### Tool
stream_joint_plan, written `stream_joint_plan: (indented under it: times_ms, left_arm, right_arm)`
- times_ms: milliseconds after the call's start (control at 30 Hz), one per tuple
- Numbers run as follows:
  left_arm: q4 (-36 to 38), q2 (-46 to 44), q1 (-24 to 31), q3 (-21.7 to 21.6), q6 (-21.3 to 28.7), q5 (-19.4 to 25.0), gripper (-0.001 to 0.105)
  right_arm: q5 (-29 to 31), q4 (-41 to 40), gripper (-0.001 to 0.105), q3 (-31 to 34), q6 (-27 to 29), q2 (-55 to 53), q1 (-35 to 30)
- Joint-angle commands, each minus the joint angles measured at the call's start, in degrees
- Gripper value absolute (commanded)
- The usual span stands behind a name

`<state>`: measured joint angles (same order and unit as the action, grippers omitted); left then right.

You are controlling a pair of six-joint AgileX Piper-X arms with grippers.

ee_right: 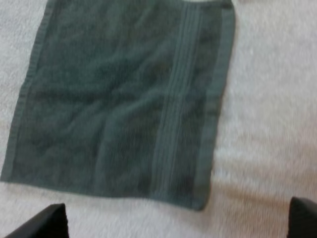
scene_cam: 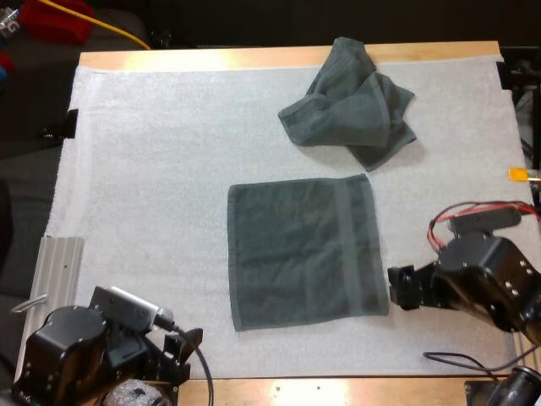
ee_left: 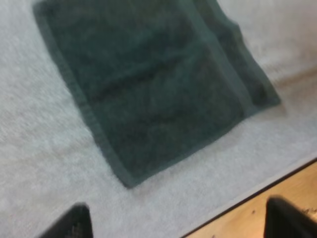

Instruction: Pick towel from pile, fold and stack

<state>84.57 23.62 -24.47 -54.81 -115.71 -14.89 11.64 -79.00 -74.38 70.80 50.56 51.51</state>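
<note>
Left gripper [scene_cam: 184,345] sits at the near left corner of the white mat [scene_cam: 152,169], clear of any towel. Its fingers [ee_left: 69,224] stand wide apart with nothing between them, so it's open. Mid-mat there's the flat towel [scene_cam: 304,254], spread out roughly square, with a striped band running near its right edge. Behind it the crumpled towel [scene_cam: 351,106] lies bunched up against the far edge of the wooden table [scene_cam: 254,57]. Its lowest corner comes right down to the flat towel's far right corner, and I can't tell if they actually touch. Right gripper [scene_cam: 396,288] is just beside the flat towel's near right corner, fingers [ee_right: 47,222] spread apart too, holding nothing.
</note>
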Motion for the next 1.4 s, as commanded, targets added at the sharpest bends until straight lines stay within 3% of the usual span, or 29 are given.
stream_joint_plan:
  times_ms: [0,133,500,1033,1367]
  left_arm:
    - [1.4,-0.6,0.0,-0.4,-0.8,-0.8,0.068]
    - [3.4,-2.2,0.0,-0.4,-0.8,-1.6,0.068]
    - [4.3,-3.8,0.0,-0.4,-1.5,-5.5,0.068]
    - [4.1,-3.8,0.0,-0.4,-1.5,-2.4,0.068]
    - [4.1,-3.8,0.0,-0.4,-1.5,-2.9,0.068]
  right_arm:
    - [1.2,-1.8,0.084,-0.1,-2.2,-0.9,1.0]
    - [2.4,-2.8,0.084,1.5,-6.4,-2.5,4.7]
    - [4.0,1.3,0.084,17.8,-19.2,-9.7,11.5]
    - [1.1,21.8,0.084,35.1,-19.9,-11.1,11.3]
    - [0.5,31.4,0.084,43.9,-25.8,-11.1,11.3]
